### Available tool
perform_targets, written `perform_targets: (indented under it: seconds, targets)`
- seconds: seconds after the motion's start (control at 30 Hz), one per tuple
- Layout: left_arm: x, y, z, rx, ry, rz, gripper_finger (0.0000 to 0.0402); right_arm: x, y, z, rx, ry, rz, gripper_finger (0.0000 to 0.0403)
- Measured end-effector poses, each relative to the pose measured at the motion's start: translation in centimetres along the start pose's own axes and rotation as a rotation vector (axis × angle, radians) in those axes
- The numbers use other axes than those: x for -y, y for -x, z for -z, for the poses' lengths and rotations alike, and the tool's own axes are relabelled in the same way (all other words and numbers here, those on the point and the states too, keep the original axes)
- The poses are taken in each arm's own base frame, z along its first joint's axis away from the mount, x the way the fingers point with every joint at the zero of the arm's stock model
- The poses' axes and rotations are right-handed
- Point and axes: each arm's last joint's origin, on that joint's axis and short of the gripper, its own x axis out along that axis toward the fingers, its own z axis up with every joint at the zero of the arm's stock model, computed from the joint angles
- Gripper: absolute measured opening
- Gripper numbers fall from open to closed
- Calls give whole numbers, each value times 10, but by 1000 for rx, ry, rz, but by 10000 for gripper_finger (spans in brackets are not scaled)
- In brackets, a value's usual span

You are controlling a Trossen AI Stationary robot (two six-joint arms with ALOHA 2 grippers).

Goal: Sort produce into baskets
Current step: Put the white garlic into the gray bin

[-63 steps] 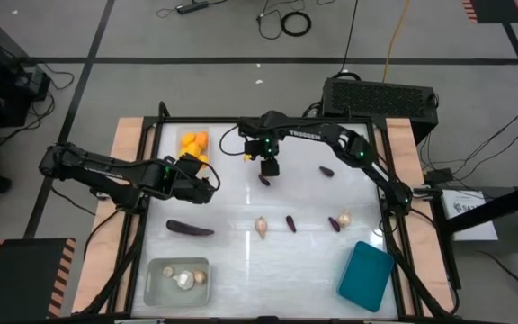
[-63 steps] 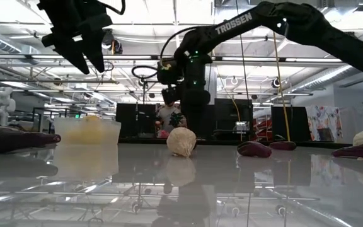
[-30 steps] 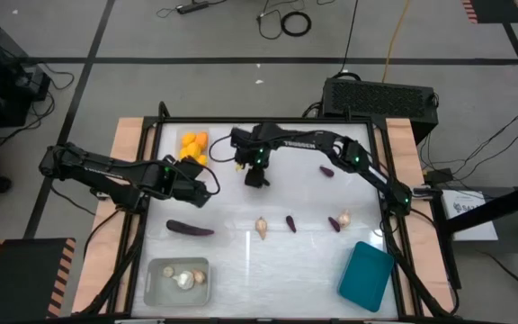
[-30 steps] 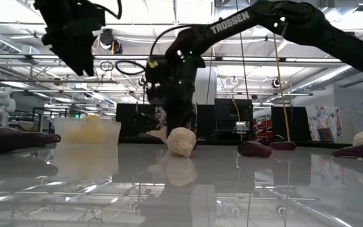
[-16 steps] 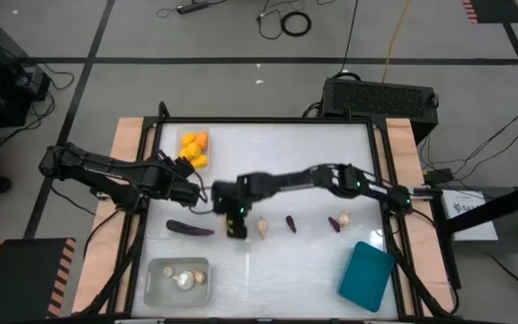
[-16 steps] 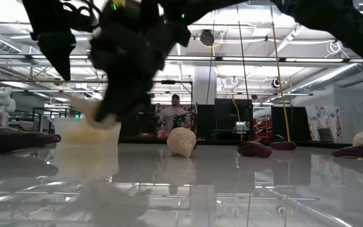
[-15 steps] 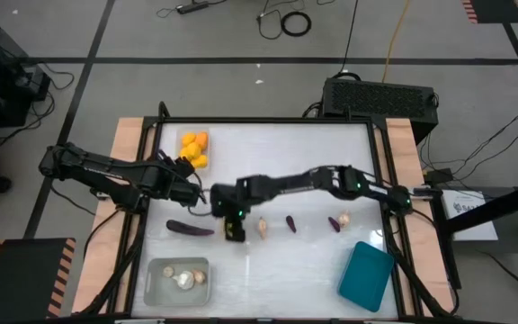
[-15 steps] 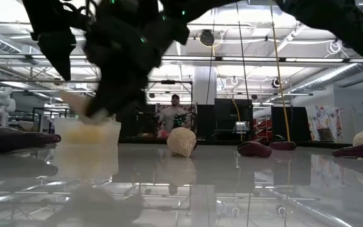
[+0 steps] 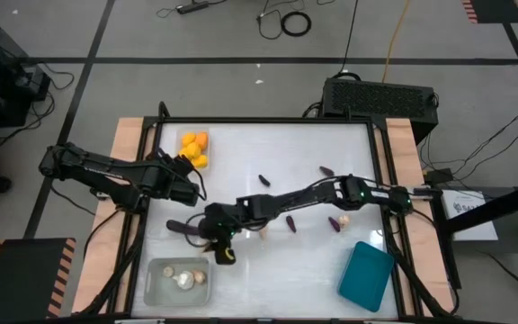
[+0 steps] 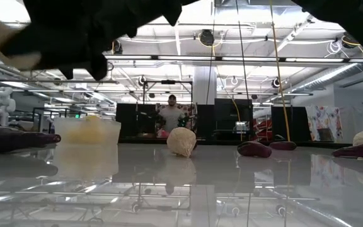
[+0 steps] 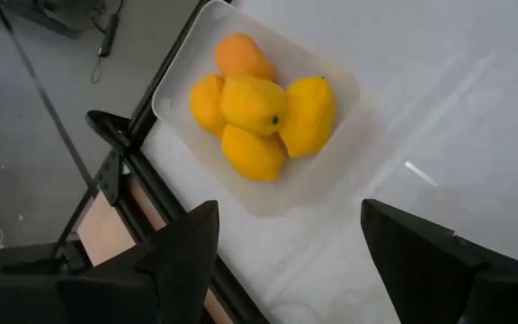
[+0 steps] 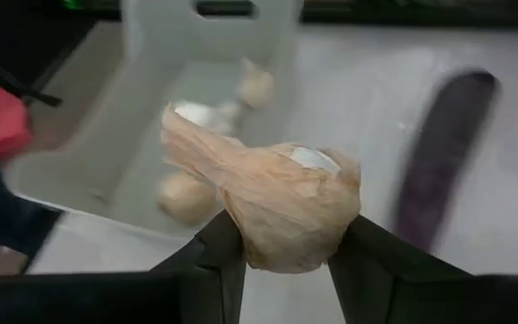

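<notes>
We see right pincer (image 12: 281, 256) clenched on beige bulb (image 12: 281, 202), above bench (image 9: 277, 270) just beside grey tray (image 9: 156, 281) holding other bulbs (image 9: 183, 280); long eggplant (image 9: 181, 228) close by. Left pincer (image 11: 286, 261) released, hovering near clear tray (image 11: 326, 171) of yellow fruits (image 11: 259, 112). Teal tray (image 9: 365, 275) well apart.

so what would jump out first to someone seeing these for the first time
The right gripper is shut on a pale garlic bulb, stretched far across the table toward the greyish tray at its near-left corner. Behind the open left gripper, bright yellow fruits fill the clear tray at the far-left corner.
</notes>
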Motion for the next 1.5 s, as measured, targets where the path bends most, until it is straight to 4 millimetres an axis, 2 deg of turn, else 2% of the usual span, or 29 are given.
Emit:
perform_targets:
  seconds: [0.37,0.63,0.83,0.93,1.07,1.23,1.37,1.5]
  targets:
    - [-2,0,-3,94,45,-81,279,-16,-12,-2,93,60,-49,125]
    - [-5,-3,-6,100,64,-106,279,-24,-32,6,157,112,-281,125]
    - [-7,-5,-7,79,94,-105,279,-28,-41,14,134,118,-322,129]
    - [-7,-5,-7,74,140,-98,279,-28,-44,18,117,117,-328,148]
    - [-6,-5,-6,45,158,-72,279,-30,-43,18,112,121,-356,203]
    - [-5,-5,-5,17,156,-50,279,-22,-39,19,68,77,-396,265]
    - [-5,-5,-5,16,156,-49,279,-15,-31,18,9,19,-394,281]
    - [-5,-5,-5,19,149,-53,279,-8,-12,13,-56,31,-350,274]
